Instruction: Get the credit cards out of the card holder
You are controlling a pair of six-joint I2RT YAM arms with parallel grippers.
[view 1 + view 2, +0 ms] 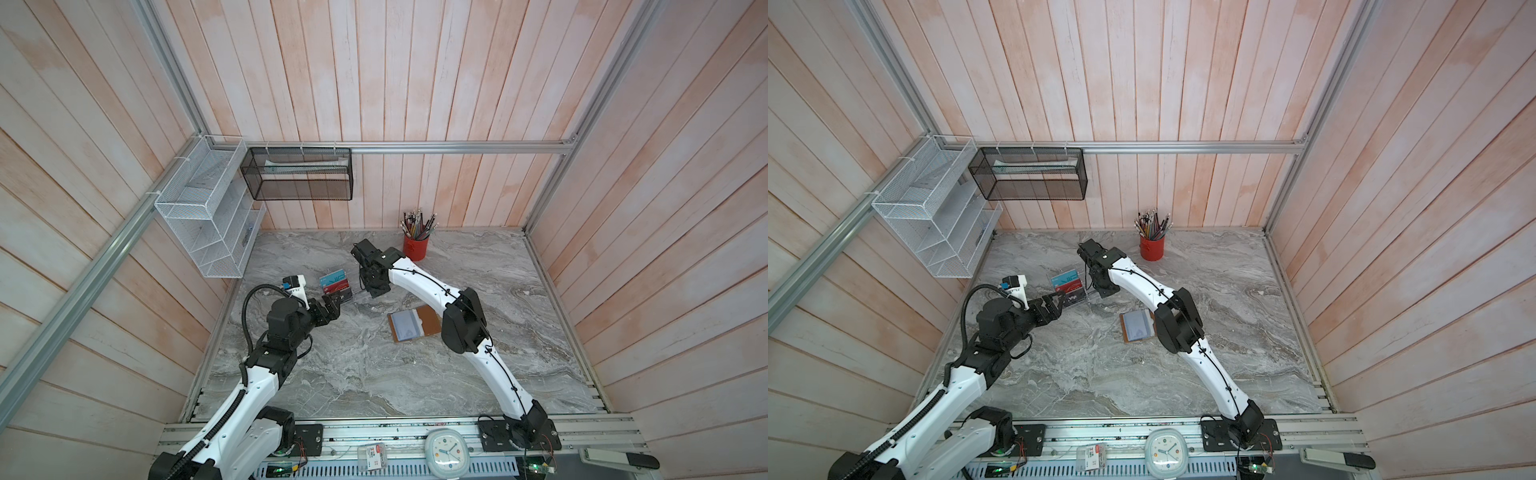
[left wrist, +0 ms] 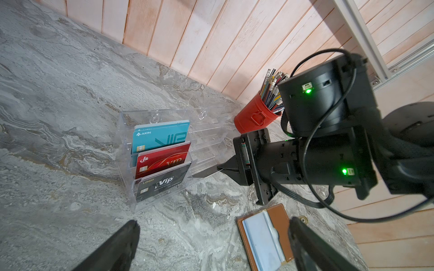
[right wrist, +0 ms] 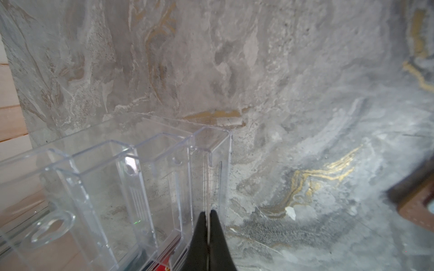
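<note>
Stowing step, I judge: my right pincer clamps a black credit card, with the acrylic rack just ahead. Left pincer gapes empty; next needs a straight push.

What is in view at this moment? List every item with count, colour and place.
table: one, grey marble, under everything
card holder: one, tan leather with pale sleeves, lying open mid-table
clear rack: one, transparent, left of centre
Vip cards: three groups, teal, red, black, upright in the rack's tiers
dark card: one, pinched in the right gripper, reaching to the rack's empty side
pencil cup: one, red, full of pencils, by the back wall
wire basket: one, white, on the left wall
mesh basket: one, black, on the back wall
clock: one, white, on the front rail
left gripper: one, black, open, near the rack's front
right gripper: one, black, shut on the dark card
</note>
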